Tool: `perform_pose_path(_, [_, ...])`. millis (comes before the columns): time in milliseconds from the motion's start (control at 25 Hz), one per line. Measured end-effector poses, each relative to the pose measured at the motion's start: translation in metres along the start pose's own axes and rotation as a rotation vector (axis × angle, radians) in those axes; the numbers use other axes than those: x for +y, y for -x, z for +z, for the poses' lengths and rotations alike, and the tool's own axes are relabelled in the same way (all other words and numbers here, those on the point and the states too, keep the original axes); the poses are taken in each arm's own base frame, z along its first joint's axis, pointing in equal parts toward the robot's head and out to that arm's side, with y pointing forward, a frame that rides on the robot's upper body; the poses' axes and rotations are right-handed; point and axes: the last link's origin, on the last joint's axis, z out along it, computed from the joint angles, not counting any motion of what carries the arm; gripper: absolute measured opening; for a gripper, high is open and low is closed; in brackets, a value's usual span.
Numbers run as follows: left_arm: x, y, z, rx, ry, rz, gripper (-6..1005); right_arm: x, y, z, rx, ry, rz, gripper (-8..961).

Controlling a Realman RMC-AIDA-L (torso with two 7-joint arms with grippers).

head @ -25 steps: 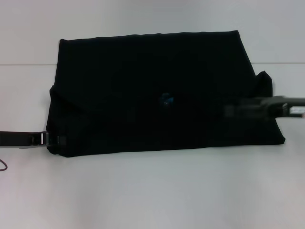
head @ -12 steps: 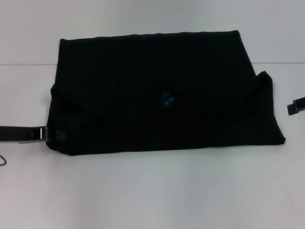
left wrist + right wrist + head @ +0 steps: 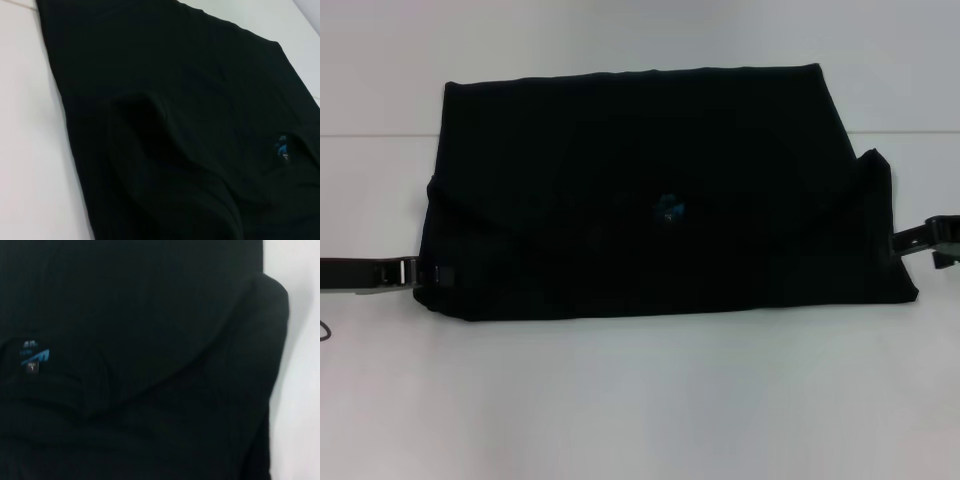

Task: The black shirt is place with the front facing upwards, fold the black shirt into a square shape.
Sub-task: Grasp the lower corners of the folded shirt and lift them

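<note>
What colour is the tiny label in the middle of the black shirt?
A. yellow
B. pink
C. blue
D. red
C: the small neck label on the black shirt shows blue in the head view, and it shows blue in both wrist views too.

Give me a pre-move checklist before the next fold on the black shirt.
1. Black shirt flat on the table, folded to a wide rectangle: ok.
2. Blue neck label showing near the middle: ok.
3. Left pincer at the shirt's left edge: ok.
4. Right pincer at the right edge: ok.
5. Either pincer actually holding cloth: cannot tell.
6. Square shape reached: not ok, wider than deep.
</note>
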Motion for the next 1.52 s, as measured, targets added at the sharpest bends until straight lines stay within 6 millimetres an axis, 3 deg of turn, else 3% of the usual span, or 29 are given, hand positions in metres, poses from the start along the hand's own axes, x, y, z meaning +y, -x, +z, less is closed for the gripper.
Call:
perform_pose_path(360, [0.000,-0.001,0.000,0.002,-0.001,0.002,30,0.013,-0.003,0.022,0.002,0.020,-0.009,883])
perform_pose_path(960, [0.002,-0.002,0.001,0.002,0.003,0.007,30,0.014,-0.006,0.028,0.010,0.004,-0.022,870])
perform_pose_path(1080, [0.002,-0.002,0.002,0.002,0.003,0.007,29,0.013,-0.006,0.028,0.006,-0.002,-0.024,627])
perform_pose_path(1520, [0.002,-0.002,0.003,0.002,0.005,0.009,30,0.013,-0.006,0.028,0.008,-0.008,-0.037,377])
